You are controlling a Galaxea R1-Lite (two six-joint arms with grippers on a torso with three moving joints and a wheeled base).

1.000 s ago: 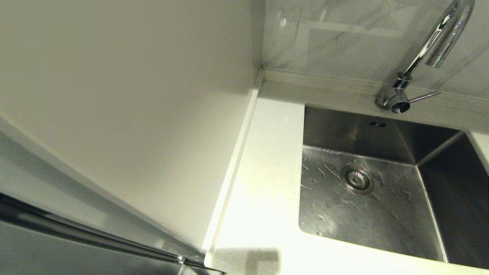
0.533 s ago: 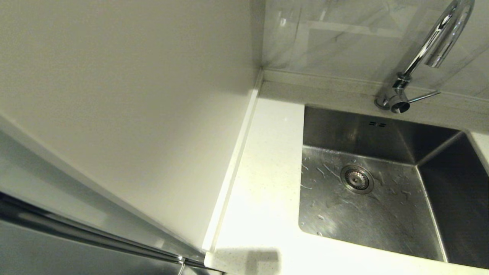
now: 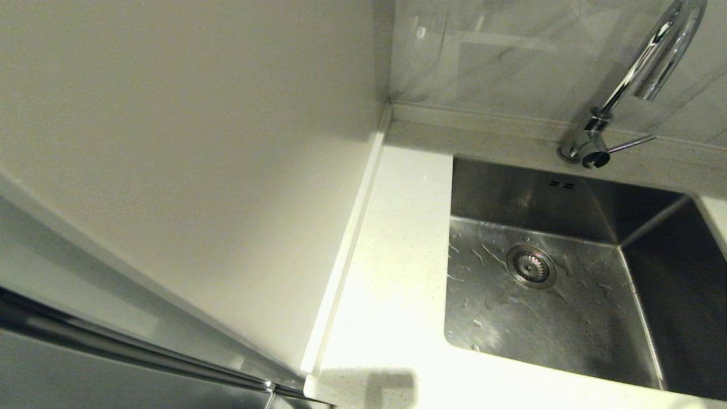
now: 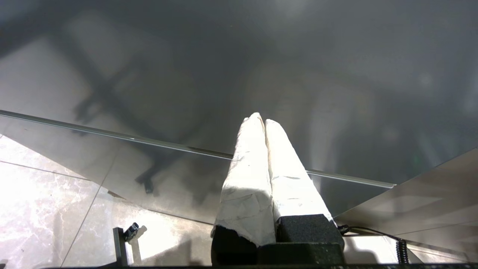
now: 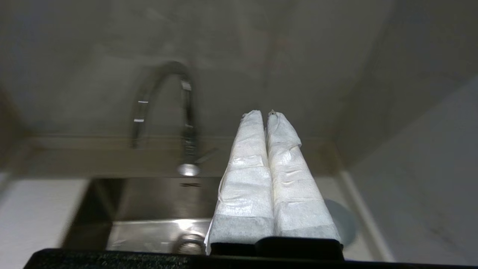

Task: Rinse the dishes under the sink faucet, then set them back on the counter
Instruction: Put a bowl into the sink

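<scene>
The sink (image 3: 559, 272) is the landmark: a steel basin sunk into the white table (image 3: 392, 272), with water drops on its floor around the round drain strainer (image 3: 531, 266) and two small overflow slots (image 3: 561, 184) in its back wall. The faucet (image 3: 625, 91) stands on the table strip just behind the sink's back edge, its gooseneck arching over the basin and its thin lever sticking out sideways.

In the right wrist view, the right gripper (image 5: 266, 114) hangs in front of the sink, pointing toward the faucet (image 5: 183, 119), its white-wrapped jaws pressed together on nothing. A pale round dish (image 5: 341, 220) lies on the table beside the sink, partly hidden behind the jaws.

The left gripper (image 4: 261, 119) is parked away from the sink, above a tiled floor (image 4: 44, 201), its jaws together and empty.
</scene>
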